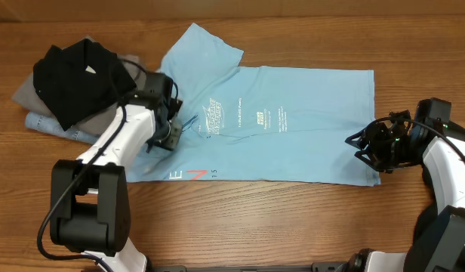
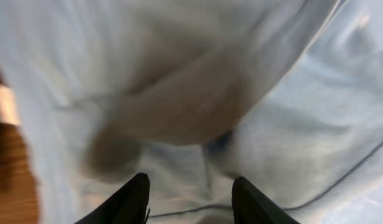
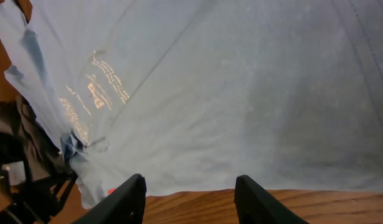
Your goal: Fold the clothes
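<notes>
- Chiefly, the risk is on the left: the left gripper [image 1: 174, 130] sits low over a bunched ridge near the collar of the light blue T-shirt [image 1: 293, 128]. Its fingers are partly spread and grip nothing. A careless lift or swing could snag the cloth on a fingertip and drag the fold open.
- The right gripper [image 1: 366, 147] hovers at the shirt's lower right hem corner, also partly spread and empty. Closing too far out would pinch bare table [image 1: 293, 227], or catch only one layer.
- The shirt lies spread across the middle of the table, print up. The pile of dark clothes [image 1: 74, 79] rests just beside the left arm, where an elbow sweep could disturb it.
- The left arm reaches in from the near left with its wrist bent down. The right arm comes from the near right, its wrist turned toward the hem.
</notes>
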{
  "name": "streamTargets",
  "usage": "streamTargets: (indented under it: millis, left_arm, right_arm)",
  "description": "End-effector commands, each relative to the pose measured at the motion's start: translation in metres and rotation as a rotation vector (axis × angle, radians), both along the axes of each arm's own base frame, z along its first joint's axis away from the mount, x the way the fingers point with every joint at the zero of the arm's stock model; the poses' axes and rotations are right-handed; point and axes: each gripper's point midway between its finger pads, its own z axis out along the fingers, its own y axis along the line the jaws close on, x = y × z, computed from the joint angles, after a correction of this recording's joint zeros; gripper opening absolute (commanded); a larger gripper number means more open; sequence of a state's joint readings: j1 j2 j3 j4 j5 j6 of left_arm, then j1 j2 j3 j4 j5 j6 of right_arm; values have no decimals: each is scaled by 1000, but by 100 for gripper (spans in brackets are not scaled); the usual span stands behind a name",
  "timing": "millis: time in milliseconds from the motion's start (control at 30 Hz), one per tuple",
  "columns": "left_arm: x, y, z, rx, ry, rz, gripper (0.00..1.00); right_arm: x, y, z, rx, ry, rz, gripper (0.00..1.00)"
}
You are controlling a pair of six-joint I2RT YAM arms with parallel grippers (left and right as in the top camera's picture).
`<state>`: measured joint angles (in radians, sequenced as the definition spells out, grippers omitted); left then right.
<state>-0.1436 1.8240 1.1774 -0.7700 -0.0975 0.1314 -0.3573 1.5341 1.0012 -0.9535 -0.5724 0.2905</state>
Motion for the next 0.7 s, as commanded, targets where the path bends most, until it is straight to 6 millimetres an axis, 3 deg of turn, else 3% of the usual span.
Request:
streamTargets:
  millis: [0, 100, 133, 233, 333, 400, 500, 533, 633, 667]
  left_arm:
    - [6, 3, -12, -38, -43, 78, 50]
    - [24, 2, -10, -49, -122, 78, 47]
    - [35, 1, -6, -57, -168, 79, 35]
    - [62, -1, 9, -87, -276, 125, 22]
    - [91, -9, 45, -139, -359, 151, 21]
    - [101, -10, 67, -143, -376, 149, 25]
    - [102, -12, 94, -148, -355, 147, 35]
    - [95, -30, 100, -229, -304, 101, 38]
    - [74, -66, 91, -340, -215, -51, 43]
    - [72, -68, 86, -327, -205, -66, 46]
  right_arm:
    - [5, -2, 2, -20, -16, 8, 50]
    - [4, -3, 2, -27, -13, 7, 50]
    - [4, -3, 2, -27, -12, 7, 50]
    - [4, -3, 2, -26, -10, 7, 50]
    - [3, -3, 1, -26, -8, 7, 50]
    - [3, -3, 1, -26, -9, 7, 50]
    - [4, -3, 2, -27, -12, 7, 50]
    - [5, -4, 2, -29, -16, 7, 50]
    - [5, -4, 2, -29, -16, 7, 50]
    - [5, -4, 2, -29, -16, 7, 50]
